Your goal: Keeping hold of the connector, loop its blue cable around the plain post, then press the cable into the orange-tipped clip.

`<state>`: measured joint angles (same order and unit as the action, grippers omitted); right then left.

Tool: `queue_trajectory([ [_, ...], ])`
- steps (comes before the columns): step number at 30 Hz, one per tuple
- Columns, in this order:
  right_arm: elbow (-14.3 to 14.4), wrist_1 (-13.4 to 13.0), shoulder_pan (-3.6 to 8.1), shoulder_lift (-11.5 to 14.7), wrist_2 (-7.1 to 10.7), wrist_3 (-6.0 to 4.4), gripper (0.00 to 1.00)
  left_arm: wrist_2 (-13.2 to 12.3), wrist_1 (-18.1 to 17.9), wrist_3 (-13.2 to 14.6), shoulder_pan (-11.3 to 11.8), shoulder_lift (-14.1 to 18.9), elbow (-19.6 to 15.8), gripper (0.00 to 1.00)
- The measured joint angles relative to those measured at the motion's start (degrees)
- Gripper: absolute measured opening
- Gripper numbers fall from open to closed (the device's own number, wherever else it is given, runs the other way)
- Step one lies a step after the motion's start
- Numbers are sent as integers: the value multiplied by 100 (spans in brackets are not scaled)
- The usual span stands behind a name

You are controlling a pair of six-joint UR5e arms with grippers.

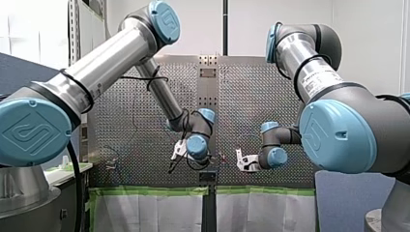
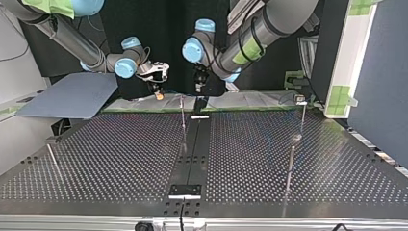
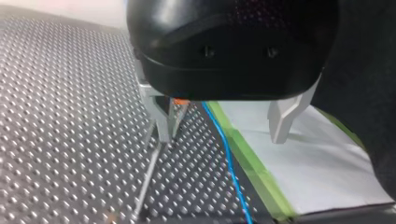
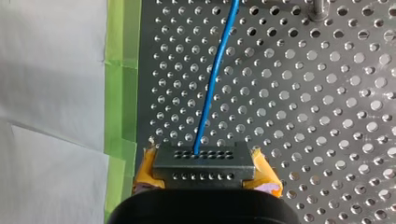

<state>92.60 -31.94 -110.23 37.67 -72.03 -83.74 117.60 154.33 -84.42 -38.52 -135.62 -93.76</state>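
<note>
My right gripper [image 4: 206, 177] is closed on the connector [image 4: 203, 161], its yellow pads [image 4: 265, 176] pressed against the two short ends of the dark block. The blue cable [image 4: 214, 84] leaves the connector's front face and runs ahead over the perforated worktop [image 2: 120, 159]. It lies just inside the green tape [image 4: 122, 93] that marks the worktop's edge, and white paper [image 4: 51, 93] covers the surface beyond the tape.

My left gripper [image 3: 222, 140] holds nothing, and its metal fingers [image 3: 163, 123] are spread wide. It hangs across that same taped edge: one finger is over the perforated plate and the other over the paper. The cable passes through the gap between them, nearer the plate-side finger and touching neither. The orange-tipped clip [image 3: 180, 100] shows just behind the plate-side finger, close beside it, mostly hidden under the gripper body – whether finger and clip touch cannot be told.

In the top view both grippers hang near the middle of the worktop's far, taped edge, close to each other but apart. From there the plate runs broad to the near edge – slim posts [image 2: 290, 166] stand on it well apart
</note>
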Motion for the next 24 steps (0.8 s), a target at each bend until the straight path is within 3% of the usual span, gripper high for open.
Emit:
queue_trajectory([
  [11, 0, -23, 3, 0, 27, -30, 0, -225, -118, -124, -116, 23, -2, 100],
  [16, 0, -28, 1, 0, 30, -30, 0, -375, -121, -312, -163, 24, -1, 100],
  [24, 0, -18, 3, 0, 30, -30, 0, -406, -121, -417, -191, 24, -1, 100],
])
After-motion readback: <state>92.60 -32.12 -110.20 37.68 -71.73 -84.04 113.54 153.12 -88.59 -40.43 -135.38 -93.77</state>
